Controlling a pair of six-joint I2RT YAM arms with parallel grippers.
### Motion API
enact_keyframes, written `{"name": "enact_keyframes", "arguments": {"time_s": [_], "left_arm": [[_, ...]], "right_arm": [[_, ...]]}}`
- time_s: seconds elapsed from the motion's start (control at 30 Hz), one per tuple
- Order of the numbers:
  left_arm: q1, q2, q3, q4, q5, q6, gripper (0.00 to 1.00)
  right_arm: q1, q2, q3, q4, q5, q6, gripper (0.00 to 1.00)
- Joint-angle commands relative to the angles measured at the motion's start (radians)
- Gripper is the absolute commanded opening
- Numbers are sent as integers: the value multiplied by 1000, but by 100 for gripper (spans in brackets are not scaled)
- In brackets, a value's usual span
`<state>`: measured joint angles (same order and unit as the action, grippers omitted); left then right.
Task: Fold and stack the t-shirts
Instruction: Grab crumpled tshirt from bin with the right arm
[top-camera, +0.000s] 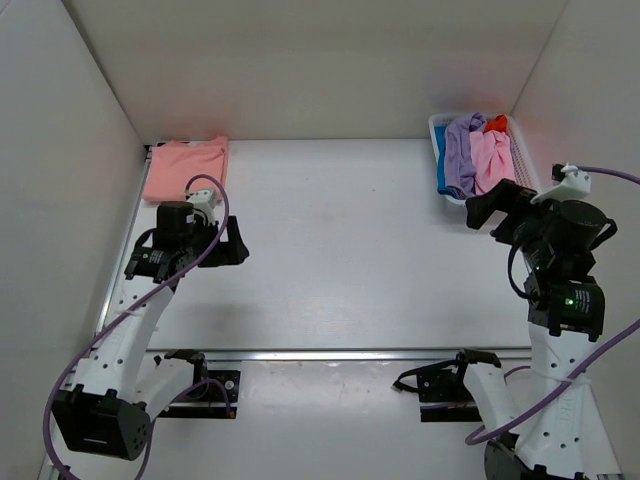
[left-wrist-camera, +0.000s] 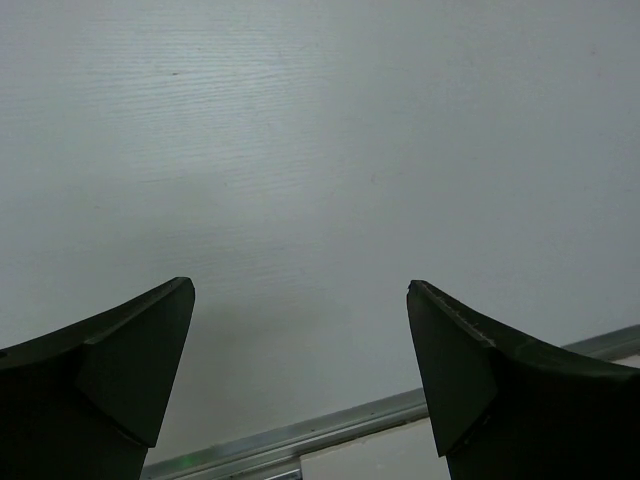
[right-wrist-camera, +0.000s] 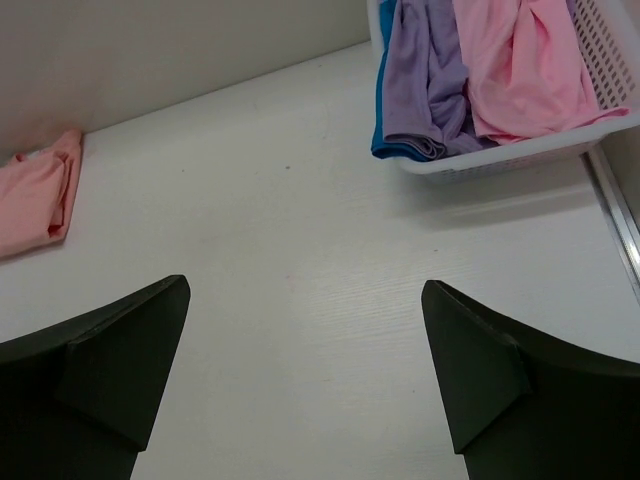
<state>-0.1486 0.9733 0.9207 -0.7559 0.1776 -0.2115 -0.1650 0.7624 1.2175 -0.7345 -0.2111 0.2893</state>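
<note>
Evidently the folded salmon-peach shirt (top-camera: 186, 168) marks the stack corner; left claw (left-wrist-camera: 300, 330) and right claw (right-wrist-camera: 305, 340) gape wide, empty, the right facing the basket (right-wrist-camera: 520, 152) of unfolded shirts (right-wrist-camera: 430, 60).

Orange t-shirt (top-camera: 496, 123), only a corner visible

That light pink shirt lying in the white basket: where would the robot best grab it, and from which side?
Probably the bunched ridge on top of the pink shirt, coming straight down from above. It lies crumpled on top of the pile in the basket, whose walls block the sides, and the lavender shirt lies right beside it. The open right gripper is the nearer one.
</note>
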Motion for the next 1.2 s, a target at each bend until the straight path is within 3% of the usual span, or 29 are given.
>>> {"name": "enact_keyframes", "arguments": {"time_s": [0.0, 0.27, 0.3, 0.33, 0.37, 0.4, 0.43, 0.47, 0.5, 0.53, 0.6, 0.77, 0.97, 1.17], "left_arm": [[-6, -18, 6, 16, 123, 18, 98], [-6, 1, -14, 112, 207, -29, 99], [-2, 14, -13, 119, 215, -32, 99], [-2, 30, -13, 127, 217, -32, 99], [-3, 34, -17, 150, 223, -43, 95], [3, 51, -25, 162, 249, -36, 78], [3, 80, -34, 199, 255, -51, 77], [3, 81, -34, 207, 255, -51, 79], [4, 97, -29, 214, 258, -52, 76], [7, 114, -31, 228, 263, -58, 78], [1, 131, -34, 239, 261, -55, 99], [3, 134, -66, 299, 255, -31, 98], [15, 122, -97, 363, 194, -32, 99], [24, 134, -115, 406, 191, -39, 99]], "right_arm": [[13, 47, 30, 18, 64, 4, 100], [2, 316, 92, 81, 32, -82, 99], [4, 372, 108, 104, 27, -90, 95], [-2, 421, 111, 112, 29, -96, 64], [1, 477, 123, 147, 39, -111, 9], [-1, 503, 144, 168, 47, -124, 0], [-7, 626, 212, 190, 71, -140, 0], [-7, 627, 212, 190, 72, -142, 4], [-11, 693, 253, 196, 93, -154, 11], [-25, 760, 290, 201, 113, -162, 25], [-39, 837, 322, 245, 153, -171, 33], [-96, 1043, 419, 343, 148, -147, 55], [-93, 1365, 797, 210, 246, -196, 60], [-108, 1633, 1173, 81, 220, -176, 60]]}}
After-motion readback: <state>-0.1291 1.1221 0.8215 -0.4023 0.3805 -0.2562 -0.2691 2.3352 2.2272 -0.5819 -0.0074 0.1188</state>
